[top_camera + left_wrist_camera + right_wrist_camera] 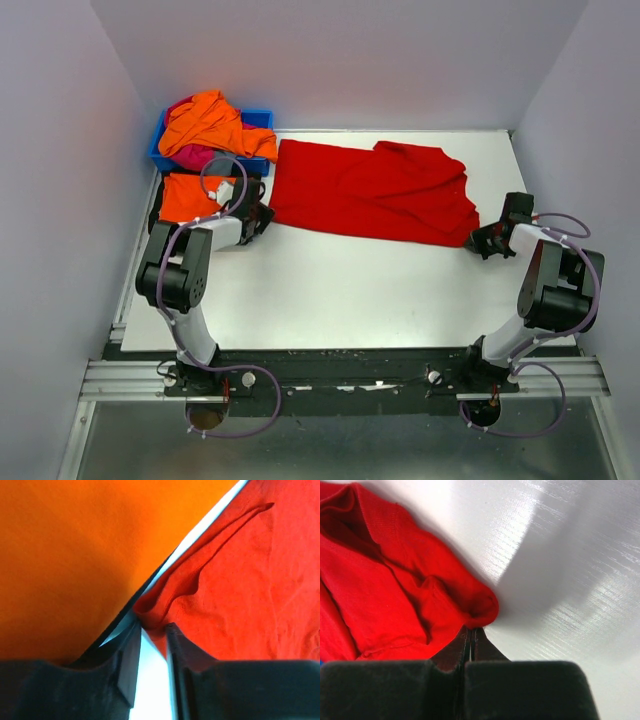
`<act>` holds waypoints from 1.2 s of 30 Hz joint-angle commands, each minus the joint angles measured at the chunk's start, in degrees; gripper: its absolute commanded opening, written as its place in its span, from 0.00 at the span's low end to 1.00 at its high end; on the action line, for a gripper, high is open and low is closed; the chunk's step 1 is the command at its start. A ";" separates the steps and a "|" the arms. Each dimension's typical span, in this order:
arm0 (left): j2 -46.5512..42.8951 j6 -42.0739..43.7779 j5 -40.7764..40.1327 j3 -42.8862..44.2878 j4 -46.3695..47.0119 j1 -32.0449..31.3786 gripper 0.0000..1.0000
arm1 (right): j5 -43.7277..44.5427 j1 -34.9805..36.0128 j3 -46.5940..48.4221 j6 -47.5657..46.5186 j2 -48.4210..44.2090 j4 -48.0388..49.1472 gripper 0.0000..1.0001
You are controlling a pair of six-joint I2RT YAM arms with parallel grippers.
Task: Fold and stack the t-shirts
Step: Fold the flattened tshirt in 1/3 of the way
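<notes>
Pinching red t-shirt [385, 595] corner, right hand [471, 630]

Matt cloth t-shirt [380, 580], seemingly glossy table [570, 555]

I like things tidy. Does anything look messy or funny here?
Yes. The red t-shirt lies crooked across the table, with its right end bunched into folds. In the blue bin at the far left, an orange shirt and a pink shirt are piled above the rim.
</notes>
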 commanded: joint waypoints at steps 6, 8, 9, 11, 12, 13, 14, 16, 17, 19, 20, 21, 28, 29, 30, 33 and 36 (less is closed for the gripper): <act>0.30 -1.42 -5.16 1.42 1.55 -0.28 0.00 | -1.03 -0.52 1.39 -1.01 -2.65 -0.44 0.01; -1.45 -0.81 -6.22 1.42 0.50 -0.37 0.00 | -0.24 -0.52 1.83 -1.01 -4.23 -1.85 0.01; -2.42 -0.63 -6.40 1.42 -0.12 -0.37 0.00 | 0.20 -0.52 2.00 -0.93 -5.20 -2.46 0.01; -4.18 -0.37 -6.66 0.89 -0.38 -0.37 0.00 | 0.46 -0.52 2.27 -0.75 -7.04 -2.99 0.01; -4.88 -0.28 -6.57 1.07 -0.39 -0.37 0.00 | 0.03 -0.52 2.70 -0.40 -7.57 -2.91 0.01; -5.41 -0.11 -6.40 1.68 -0.56 -0.37 0.00 | -0.76 -0.60 3.49 -0.49 -8.01 -2.91 0.01; -5.85 0.07 -5.87 2.82 -1.52 -0.28 0.00 | -2.07 -0.43 4.89 -0.66 -8.28 -3.52 0.01; -6.91 0.86 -5.52 6.68 -5.02 -0.28 0.00 | -3.05 -0.34 9.71 -0.31 -9.42 -7.02 0.01; -7.70 0.95 -5.43 9.04 -7.66 -0.28 0.00 | -3.40 -0.34 13.74 -0.40 -10.12 -8.61 0.01; -10.41 1.91 -5.87 12.48 -11.53 -0.19 0.00 | -5.15 -0.43 19.20 -1.88 -12.31 -10.11 0.01; -12.17 2.53 -6.48 13.97 -12.94 -0.19 0.00 | -6.20 -0.43 21.75 -2.85 -13.63 -10.64 0.01; -13.93 3.14 -7.09 14.77 -13.74 -0.19 0.00 | -6.48 -0.43 23.69 -3.64 -15.12 -11.34 0.01; -24.30 4.99 -7.36 7.69 -16.47 -0.19 0.00 | -3.75 -0.43 17.76 -3.30 -24.79 -17.76 0.01; -25.62 4.91 -7.54 5.40 -15.86 -0.19 0.00 | -4.28 -0.43 15.30 -3.56 -25.94 -17.85 0.01; -27.20 4.82 -7.63 2.85 -15.33 -0.19 0.00 | -4.54 -0.43 13.36 -3.65 -26.99 -17.94 0.01; -32.21 5.52 -8.41 -1.91 -15.59 -0.28 0.00 | -4.63 -0.43 8.78 -4.44 -31.03 -18.03 0.01; -36.96 7.36 -10.52 -2.10 -17.87 -0.19 0.00 | -4.63 -0.43 8.07 -5.23 -34.99 -18.55 0.01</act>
